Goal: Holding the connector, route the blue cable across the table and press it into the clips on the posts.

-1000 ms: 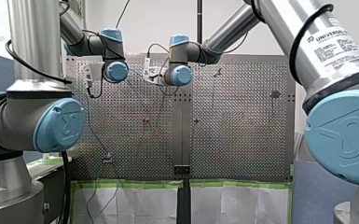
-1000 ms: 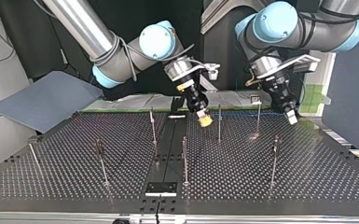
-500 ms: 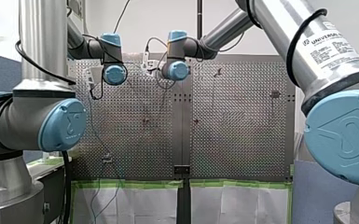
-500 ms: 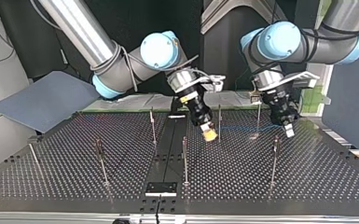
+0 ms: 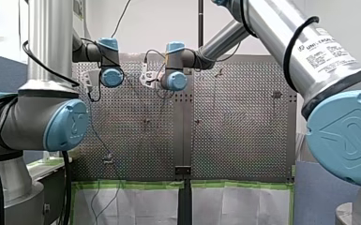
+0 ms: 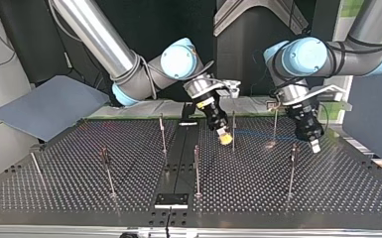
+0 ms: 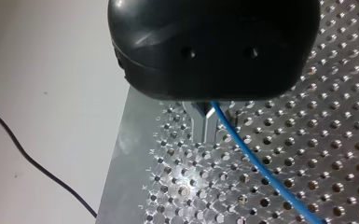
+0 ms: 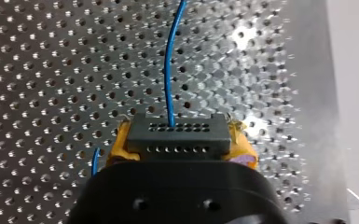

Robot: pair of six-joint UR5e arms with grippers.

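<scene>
In the right wrist view my right gripper (image 8: 177, 137) is shut on the dark grey connector (image 8: 177, 133), its yellow pads (image 8: 121, 144) on either side. The blue cable (image 8: 168, 70) leaves the connector and runs ahead over the perforated table. My left gripper (image 7: 205, 133) has its metal fingers shut on the blue cable (image 7: 261, 170), which trails away beside them. In the top view my right gripper (image 6: 223, 139) hangs next to a thin post (image 6: 233, 131), and my left gripper (image 6: 316, 146) is near the right edge. The cable (image 6: 255, 132) spans between them.
Several thin posts with clips stand on the perforated table (image 6: 248, 198), among them one (image 6: 275, 124) between the grippers, one (image 6: 291, 171) under my left gripper's side and one (image 6: 196, 168) at the middle. A grey sheet (image 6: 49, 106) lies beyond the table's left corner.
In the top view both grippers have come lower and nearer the camera. My left gripper has also shifted slightly to the right of the picture, drawing the cable along.
</scene>
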